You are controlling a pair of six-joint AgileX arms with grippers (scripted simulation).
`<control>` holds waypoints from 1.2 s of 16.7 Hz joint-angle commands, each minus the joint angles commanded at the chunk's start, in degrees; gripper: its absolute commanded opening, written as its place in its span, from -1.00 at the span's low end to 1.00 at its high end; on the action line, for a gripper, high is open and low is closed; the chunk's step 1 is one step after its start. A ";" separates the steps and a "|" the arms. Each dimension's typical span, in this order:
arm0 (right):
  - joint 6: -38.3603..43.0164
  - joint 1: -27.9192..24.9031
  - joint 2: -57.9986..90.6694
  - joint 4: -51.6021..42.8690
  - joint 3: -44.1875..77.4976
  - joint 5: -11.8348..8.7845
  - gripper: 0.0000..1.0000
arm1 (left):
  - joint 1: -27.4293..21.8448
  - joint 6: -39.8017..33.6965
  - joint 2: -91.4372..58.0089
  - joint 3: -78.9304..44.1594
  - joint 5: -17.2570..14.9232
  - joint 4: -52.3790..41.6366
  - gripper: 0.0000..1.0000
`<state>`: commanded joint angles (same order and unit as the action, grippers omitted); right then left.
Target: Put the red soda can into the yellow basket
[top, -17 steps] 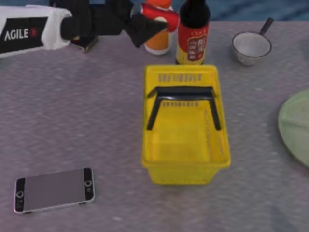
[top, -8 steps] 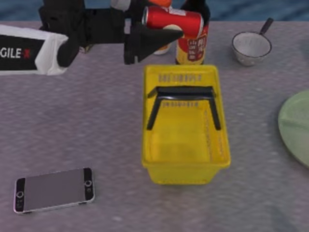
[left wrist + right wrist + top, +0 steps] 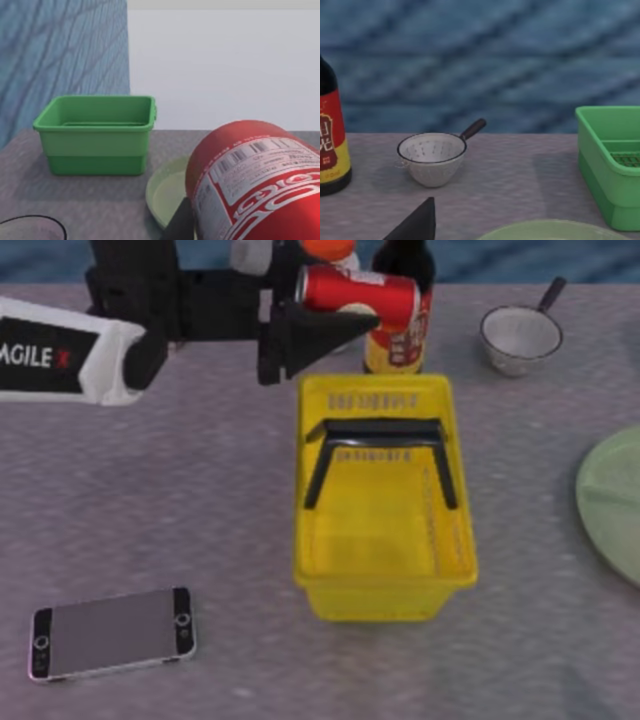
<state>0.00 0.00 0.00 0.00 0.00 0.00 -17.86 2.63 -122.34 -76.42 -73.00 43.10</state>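
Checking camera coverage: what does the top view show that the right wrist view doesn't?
Top view only: the left gripper holding the red soda can lying sideways beyond the yellow basket's far end, a phone and a white bottle with an orange cap.

Right wrist view only: a green bin.

Both: the dark bottle, the white strainer and the pale green plate.

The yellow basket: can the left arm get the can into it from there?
Probably yes. The left pincer holds the red soda can just behind the yellow basket, whose top is open apart from its raised handle.
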 joint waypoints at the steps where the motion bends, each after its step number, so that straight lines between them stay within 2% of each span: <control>1: 0.00 0.00 0.00 0.00 0.00 0.00 1.00 | 0.08 -0.03 -1.43 0.41 -0.08 1.83 -1.00; 7: 0.00 0.00 0.00 0.00 0.00 0.00 1.00 | 0.88 -0.29 -10.73 3.58 -0.16 15.15 -1.00; 12: 0.00 0.00 0.00 0.00 0.00 0.00 1.00 | 0.99 -0.33 -11.66 3.99 -0.10 16.25 -1.00; 20: 0.00 0.00 0.00 0.00 0.00 0.00 1.00 | 0.99 -0.33 -11.66 3.99 -0.10 16.25 0.21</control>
<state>0.00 0.00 0.00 0.00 0.00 0.00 -16.87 2.30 -134.00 -72.44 -73.10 59.35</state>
